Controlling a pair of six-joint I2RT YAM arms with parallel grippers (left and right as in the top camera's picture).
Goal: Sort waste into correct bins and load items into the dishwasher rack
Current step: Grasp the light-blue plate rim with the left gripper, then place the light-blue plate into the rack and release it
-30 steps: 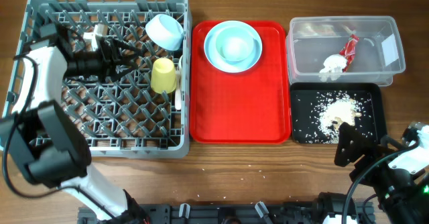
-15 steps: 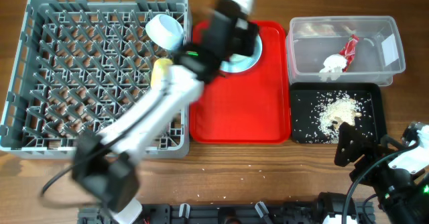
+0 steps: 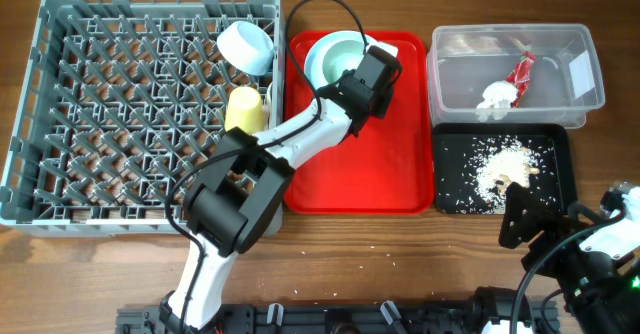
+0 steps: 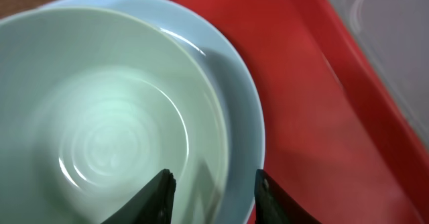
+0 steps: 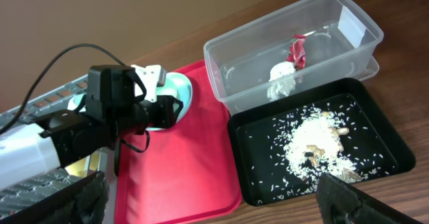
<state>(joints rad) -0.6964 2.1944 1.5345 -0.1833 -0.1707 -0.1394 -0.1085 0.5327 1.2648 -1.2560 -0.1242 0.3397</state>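
left gripper (image 4: 213, 178): jaws parted, gripping nothing. It sits low over the bowl's edge, with the bowl wall and plate rim between the two fingers. Can't tell if it touches.
bowl (image 4: 100, 117): light blue, upright and empty, sitting in the plate.
plate (image 4: 247, 117): light blue, under the bowl at the far end of the red tray.
red tray (image 3: 350, 174): between the rack and the bins. The rest of its floor is bare.
left arm (image 3: 290, 144): stretches from the near table edge across the rack's right corner to the bowl.
right gripper (image 5: 211, 197): fingers spread wide, empty. It is at the near right of the table, just beside the black tray's near edge.
rack (image 3: 60, 104): grey, on the left of the table.
yellow cup (image 3: 245, 112): lying on its side in the rack, near the right wall.
pale cup (image 3: 247, 46): tipped over in the rack's far right part.
tub (image 3: 590, 84): clear, far right.
napkin (image 3: 493, 96): white, inside the tub.
wrapper (image 3: 522, 71): red, inside the tub, just beside the napkin.
black tray (image 3: 562, 189): in front of the tub.
rice scraps (image 3: 500, 164): piled and scattered in the black tray.
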